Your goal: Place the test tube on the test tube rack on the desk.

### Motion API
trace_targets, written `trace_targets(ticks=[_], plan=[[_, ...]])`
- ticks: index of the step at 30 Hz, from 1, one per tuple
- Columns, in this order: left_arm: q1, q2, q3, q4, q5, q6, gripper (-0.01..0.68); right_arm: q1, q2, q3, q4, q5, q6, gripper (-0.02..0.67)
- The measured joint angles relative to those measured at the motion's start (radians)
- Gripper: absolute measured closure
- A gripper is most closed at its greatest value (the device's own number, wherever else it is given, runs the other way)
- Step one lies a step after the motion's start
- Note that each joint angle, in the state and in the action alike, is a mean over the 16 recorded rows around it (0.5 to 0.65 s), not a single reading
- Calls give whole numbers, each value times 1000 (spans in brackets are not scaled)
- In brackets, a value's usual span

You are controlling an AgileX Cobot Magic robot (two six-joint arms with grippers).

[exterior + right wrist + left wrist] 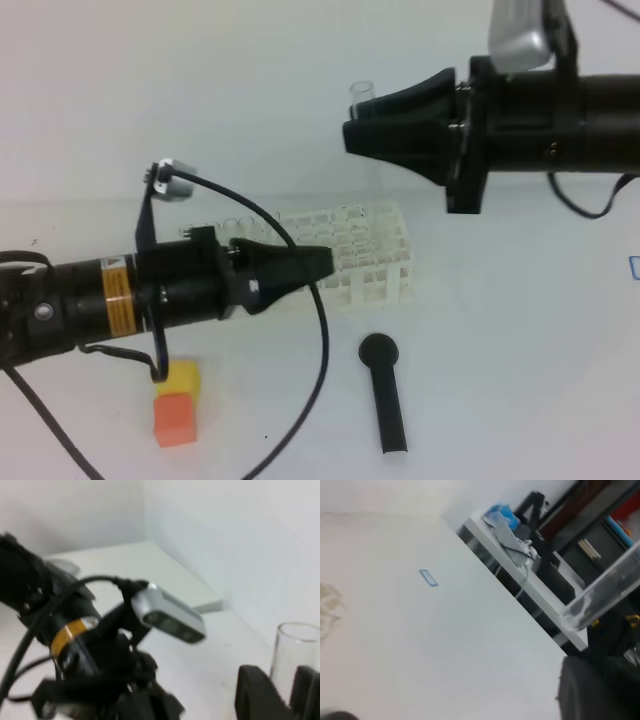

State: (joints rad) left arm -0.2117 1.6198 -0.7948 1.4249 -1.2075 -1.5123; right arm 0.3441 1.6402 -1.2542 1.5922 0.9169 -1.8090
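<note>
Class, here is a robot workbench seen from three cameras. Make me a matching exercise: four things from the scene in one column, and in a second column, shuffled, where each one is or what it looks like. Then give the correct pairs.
Things:
1. test tube
2. test tube rack
3. black round-headed stick
4. orange block

Descriptions:
A. lying flat on the desk in front of the rack
B. held up in the air by the right gripper, open end upward
C. white lattice standing near the middle of the desk
D. beside a yellow block, near the front left

Pairs: 1-B, 2-C, 3-A, 4-D
</note>
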Motion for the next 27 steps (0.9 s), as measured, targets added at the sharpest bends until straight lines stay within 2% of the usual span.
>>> trace_targets(ticks=[5,9,18,27], plan=[[39,-19,0,23,-3,-46,611,-32,-68,0,-104,-27,50,524],[62,-62,0,38,-4,-73,658,-54,-115,0,-210,-31,109,524],[74,-279,0,92,-8,-147,672,-72,-185,0,-404,-29,234,524],[74,-601,0,204,17,-298,673,-73,-206,15,-453,-53,283,524]])
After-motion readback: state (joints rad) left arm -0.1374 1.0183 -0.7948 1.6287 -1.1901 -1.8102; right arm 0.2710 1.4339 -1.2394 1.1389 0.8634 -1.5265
